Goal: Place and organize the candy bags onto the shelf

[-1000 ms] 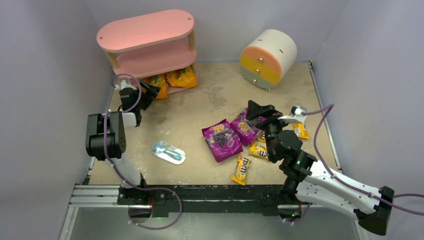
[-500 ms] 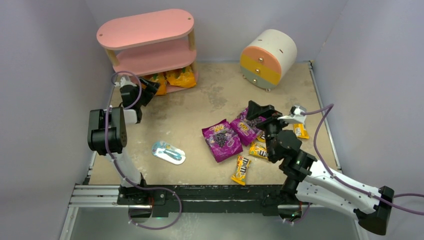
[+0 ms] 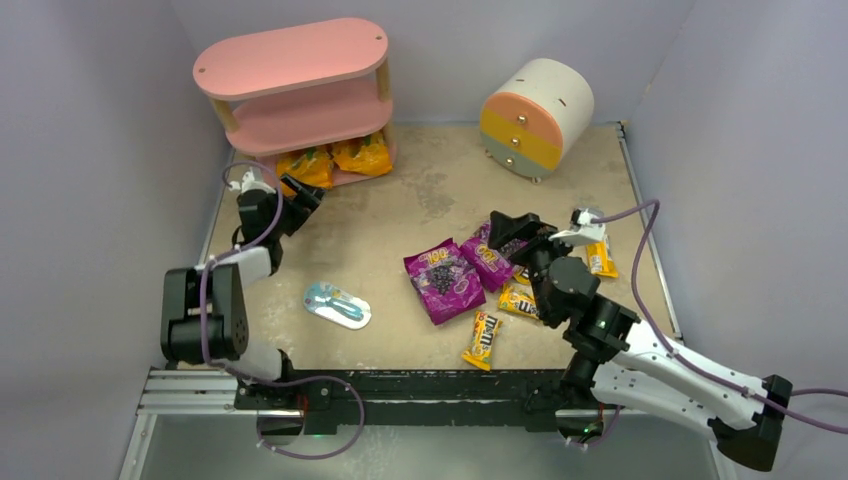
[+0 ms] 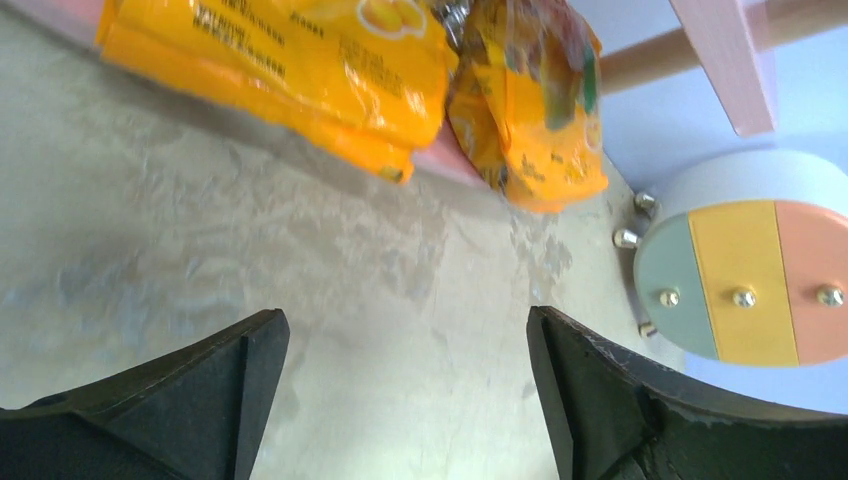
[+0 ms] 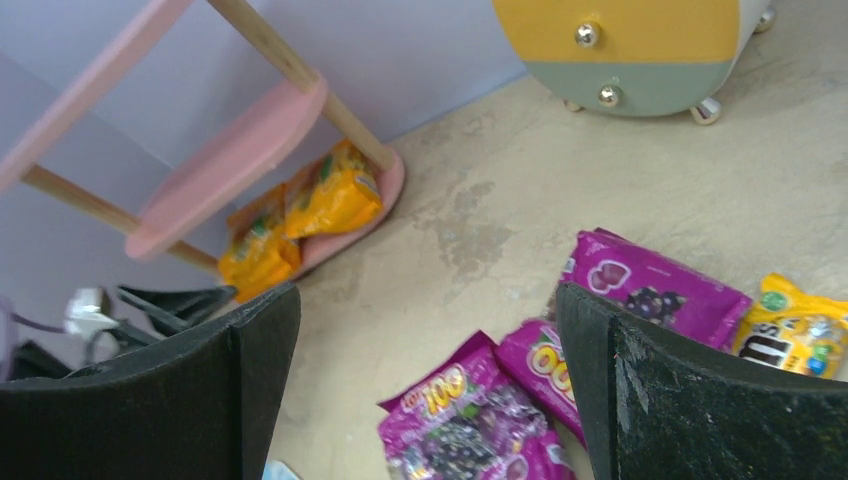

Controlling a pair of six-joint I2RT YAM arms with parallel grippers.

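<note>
The pink shelf [image 3: 290,80] stands at the back left. Two orange-yellow candy bags [image 3: 308,165] [image 3: 363,153] lie on its bottom tier, hanging over the front edge; the left wrist view has them close up [image 4: 290,60] [image 4: 535,100]. My left gripper [image 3: 300,195] [image 4: 403,335] is open and empty, just in front of them over bare floor. Two purple bags [image 3: 443,280] [image 3: 490,255] lie mid-table, with small M&M's packs [image 3: 484,338] [image 3: 517,300] [image 3: 601,260] around them. My right gripper [image 3: 510,230] [image 5: 428,300] hovers open above the purple bags [image 5: 470,420] [image 5: 655,290].
A round cream drum cabinet [image 3: 535,115] [image 4: 740,270] stands at the back right. A flat light-blue and white packet [image 3: 337,305] lies on the floor near the left arm. Grey walls close in the left, back and right sides.
My left gripper has drawn back a little from the orange bag on the bottom tier, its arm folding nearer the front edge. The right gripper shifted slightly.
</note>
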